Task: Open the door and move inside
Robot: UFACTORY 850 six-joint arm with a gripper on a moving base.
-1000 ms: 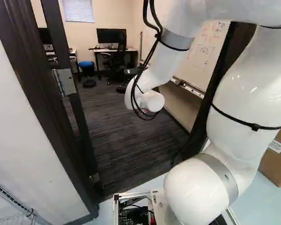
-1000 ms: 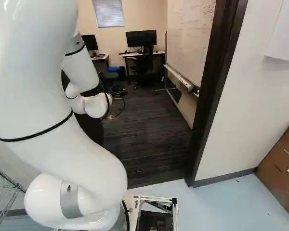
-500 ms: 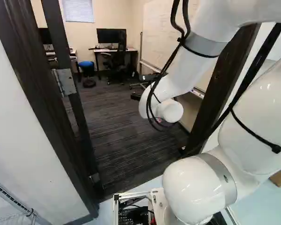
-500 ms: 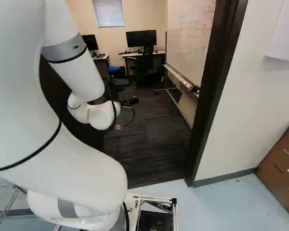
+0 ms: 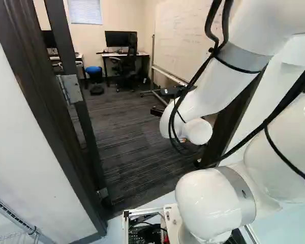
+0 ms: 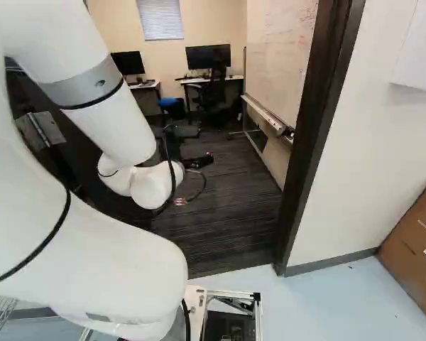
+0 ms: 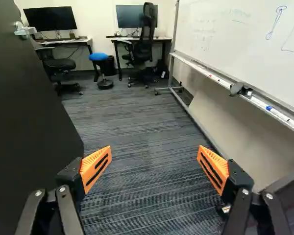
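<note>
Evidently, at the left of the right base view, the opened door (image 7: 29,122) is partly hidden by the arm (image 6: 103,128). The pincer (image 6: 199,160) is released, its fingers spread wide above the carpet (image 6: 234,192); farther right, a whiteboard (image 6: 280,57) is seen.

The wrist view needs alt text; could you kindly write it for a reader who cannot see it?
An open, dark door stands beside the spread, orange-padded fingers, which point across striped carpet toward desks and chairs, with a whiteboard alongside.
</note>
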